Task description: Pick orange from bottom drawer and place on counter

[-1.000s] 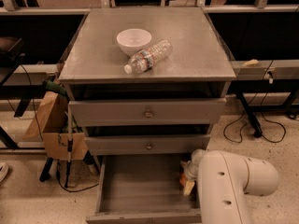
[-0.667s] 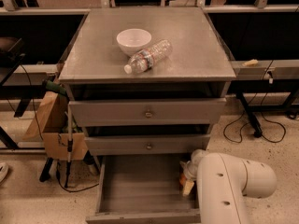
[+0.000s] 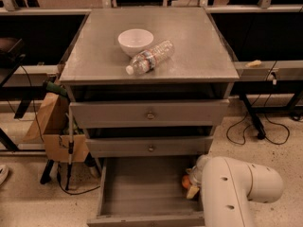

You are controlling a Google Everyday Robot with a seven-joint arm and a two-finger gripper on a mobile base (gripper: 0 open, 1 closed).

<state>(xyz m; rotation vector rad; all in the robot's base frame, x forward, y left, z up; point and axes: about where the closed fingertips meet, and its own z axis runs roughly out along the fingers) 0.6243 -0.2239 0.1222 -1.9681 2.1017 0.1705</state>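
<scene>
Jaws are open, whether closing cannot be told; gripper point(image 3: 191, 187) is seen at the orange point(image 3: 185, 181).
Both are found in the bottom drawer point(image 3: 142, 195), by its right wall.

No legible text, even around the pincer point(image 3: 192, 189) in bottom drawer point(image 3: 142, 188).

We see a white bowl point(image 3: 135, 41), a clear bottle point(image 3: 150, 57) lying just beside it, a cardboard box point(image 3: 52, 126) left, black cables point(image 3: 265, 132) right.

orange point(image 3: 185, 181) in bottom drawer point(image 3: 142, 195), end effector point(image 3: 193, 187) beside
</scene>
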